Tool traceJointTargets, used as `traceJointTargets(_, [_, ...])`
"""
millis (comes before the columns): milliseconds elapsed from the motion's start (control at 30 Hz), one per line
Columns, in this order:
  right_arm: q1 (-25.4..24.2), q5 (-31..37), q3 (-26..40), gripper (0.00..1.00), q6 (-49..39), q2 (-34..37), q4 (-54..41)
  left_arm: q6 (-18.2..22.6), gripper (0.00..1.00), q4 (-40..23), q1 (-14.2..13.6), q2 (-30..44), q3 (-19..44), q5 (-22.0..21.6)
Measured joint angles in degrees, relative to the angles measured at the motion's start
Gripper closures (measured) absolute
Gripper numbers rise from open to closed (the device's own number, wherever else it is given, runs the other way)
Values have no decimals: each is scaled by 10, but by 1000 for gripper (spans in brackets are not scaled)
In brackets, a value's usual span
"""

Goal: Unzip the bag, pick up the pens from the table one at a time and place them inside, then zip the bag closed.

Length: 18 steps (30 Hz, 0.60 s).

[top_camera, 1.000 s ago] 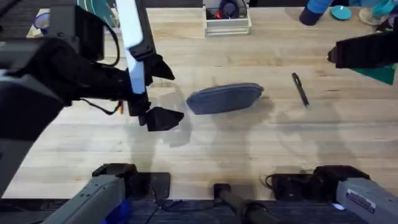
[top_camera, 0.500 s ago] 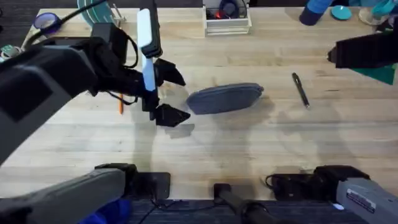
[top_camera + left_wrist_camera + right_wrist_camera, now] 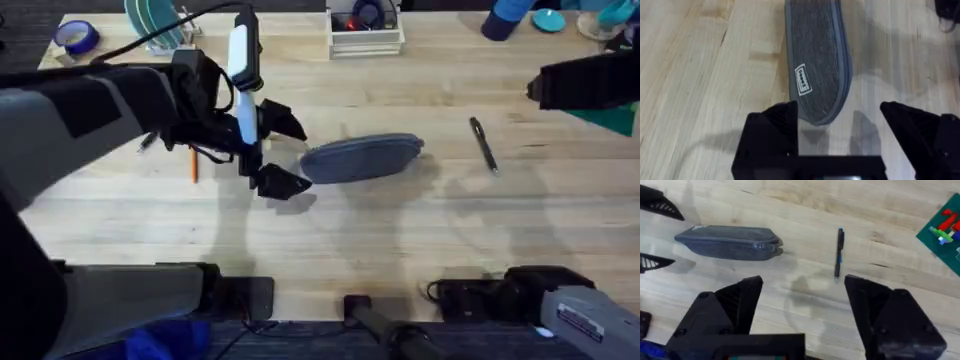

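Bag: your grey-blue fabric pouch lies near the middle of the table; long, oval, woven cloth with a darker piped edge and a small white label, as your left wrist view shows.
Zipper: it runs along the length, pull at the end toward the dark pen; from your right wrist view it looks closed.
Dark pen: slim and black with a blue band, lying on the bare wood well apart from the pouch, on its right.
Orange pen: a thin stick on the wood beyond the pouch's left end, partly behind your left arm.
Left gripper: fingers spread wide, holding nothing, just off the pouch's left end.
Right gripper: black fingers wide apart, empty, above the table.
Table: pale planks with visible grain.
White tray: at the far edge; contents unclear.
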Motion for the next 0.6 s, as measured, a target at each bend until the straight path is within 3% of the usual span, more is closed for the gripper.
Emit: traceJointTargets(600, [0,0,0,5,0,0,0,6,6,16,-12,10,0,4])
